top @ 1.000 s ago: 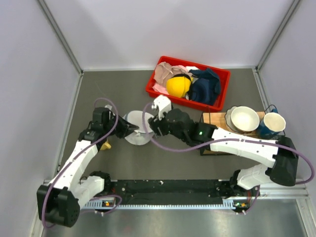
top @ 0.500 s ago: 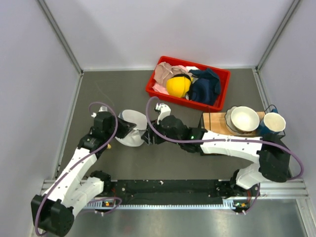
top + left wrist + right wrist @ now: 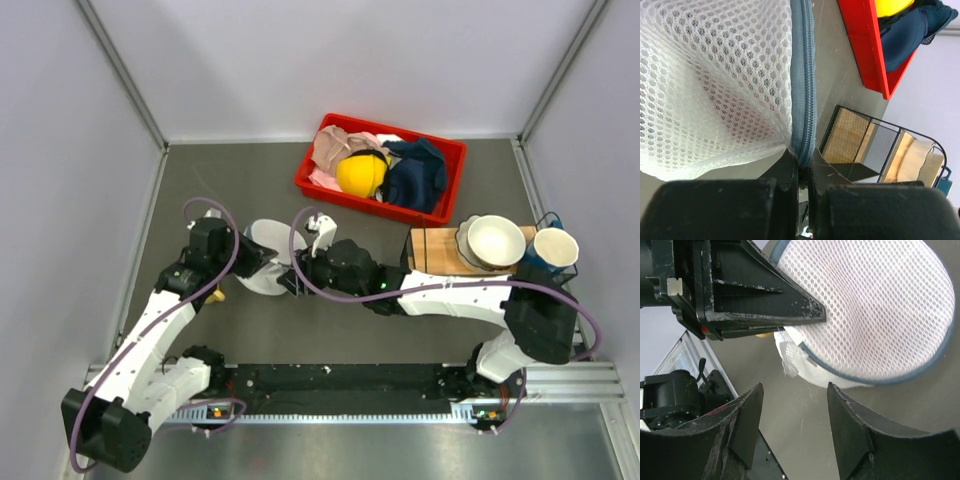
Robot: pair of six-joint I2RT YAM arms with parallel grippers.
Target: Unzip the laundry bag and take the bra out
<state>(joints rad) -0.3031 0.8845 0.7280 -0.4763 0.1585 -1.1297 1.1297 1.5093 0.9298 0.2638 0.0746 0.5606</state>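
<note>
The laundry bag [image 3: 258,262], white mesh with a blue-grey zipper band, is held up off the table by my left gripper. My left gripper [image 3: 268,262] is shut on the zipper band [image 3: 804,100] at the bag's edge, as the left wrist view [image 3: 804,161] shows. A reddish shape, the bra [image 3: 737,112], shows faintly through the mesh [image 3: 715,65]; the rest of it is hidden inside. My right gripper [image 3: 290,282] is open and empty, just short of the bag [image 3: 875,305]; its jaws stand wide apart [image 3: 796,412]. The left gripper's black fingers [image 3: 765,300] hold the bag's rim there.
A red bin [image 3: 308,180] with cloths and a yellow item stands behind the bag, and shows in the left wrist view [image 3: 865,45]. A white bowl [image 3: 496,240], a mug [image 3: 553,248] and a wooden board [image 3: 432,250] sit at the right. A small yellow item [image 3: 215,294] lies by the left arm.
My right gripper has moved left and nearer, down beside the bag. The bag has shifted left and turned in the left gripper's hold.
</note>
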